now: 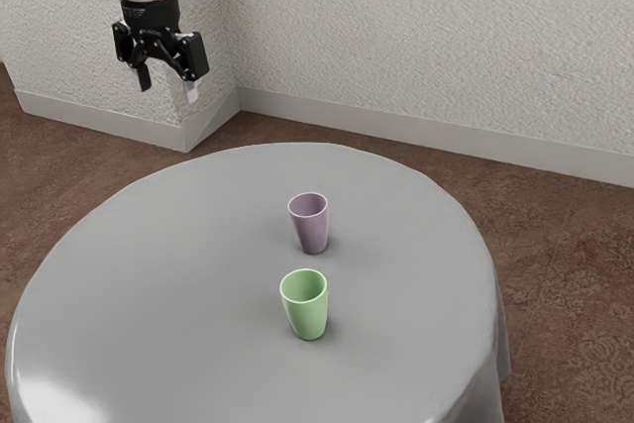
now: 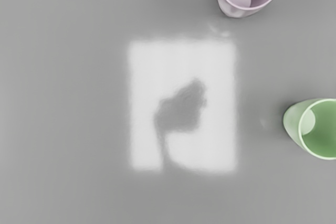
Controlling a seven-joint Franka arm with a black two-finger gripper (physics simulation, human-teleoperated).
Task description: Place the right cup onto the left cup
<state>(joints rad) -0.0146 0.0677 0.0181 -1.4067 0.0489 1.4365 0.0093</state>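
Item, green cup (image 1: 306,314): upright on the bench (image 1: 168,274), mouth up; probably the right cup, though the oblique exterior view makes the sides hard to settle.
Item, purple cup (image 1: 312,230): upright, mouth up, near the green one and apart from it; taken as the left cup and receiver.

Step in hand, as judged: reach and grasp the green cup. Method: centre over its mouth, align the fingers to clear the purple cup, descend straight, close on opposite outer walls high by the rim. Moderate force; smooth, tapering sides may slip. Lift level, base well above the purple rim, centre, then lower slowly so the narrow base enters first.

Item, gripper (image 1: 168,84): black, two-finger, raised beyond the bench edge; fingers parted with a wide gap, holding nothing, touching neither cup.
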